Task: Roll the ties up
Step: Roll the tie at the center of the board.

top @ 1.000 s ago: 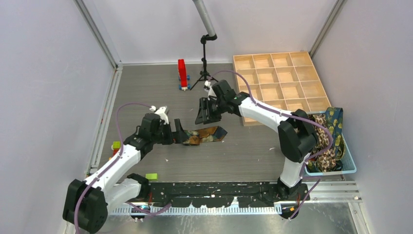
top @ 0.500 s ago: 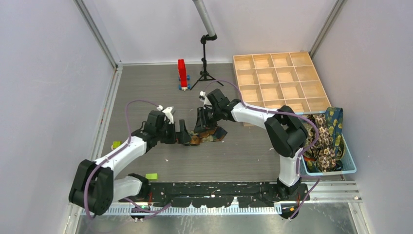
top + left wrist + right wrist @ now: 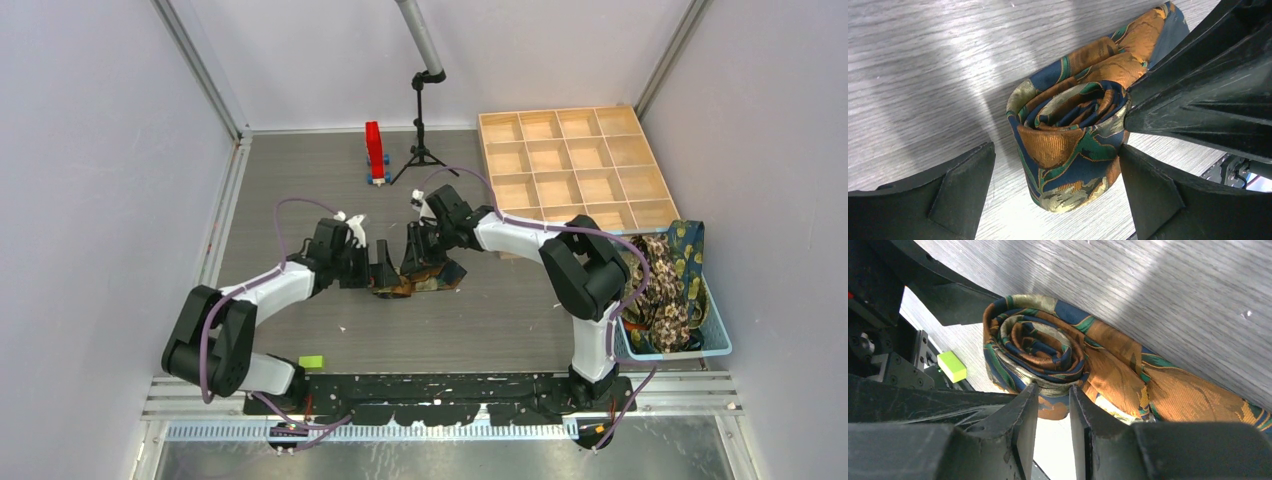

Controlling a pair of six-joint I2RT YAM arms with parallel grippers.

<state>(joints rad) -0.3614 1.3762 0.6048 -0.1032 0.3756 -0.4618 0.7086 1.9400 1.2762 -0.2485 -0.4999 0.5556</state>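
One tie (image 3: 428, 283), navy with orange, green and cream leaf patterns, lies mid-table, mostly wound into a roll (image 3: 1073, 130) with a short flat tail (image 3: 1188, 400) left. My left gripper (image 3: 380, 272) is open, and its jaws straddle the roll (image 3: 1057, 150); the right finger (image 3: 1168, 200) touches the roll's side. My right gripper (image 3: 415, 262) is nearly shut, and its tips pinch the roll's outer edge (image 3: 1053, 390). Its black fingers also show at the upper right of the left wrist view (image 3: 1208, 90). More ties (image 3: 670, 290) lie heaped in the basket.
A light blue basket (image 3: 722, 347) stands at the right edge. A wooden compartment tray (image 3: 478, 150) is at the back right. A red block (image 3: 374, 150) and a black tripod stand (image 3: 420, 140) stand at the back. A green block (image 3: 311, 361) lies near the left arm's base.
My left gripper has moved right up to the roll. My right gripper has come down onto the tie. The tie's flat tail is about as long as before, with no more of it wound up.
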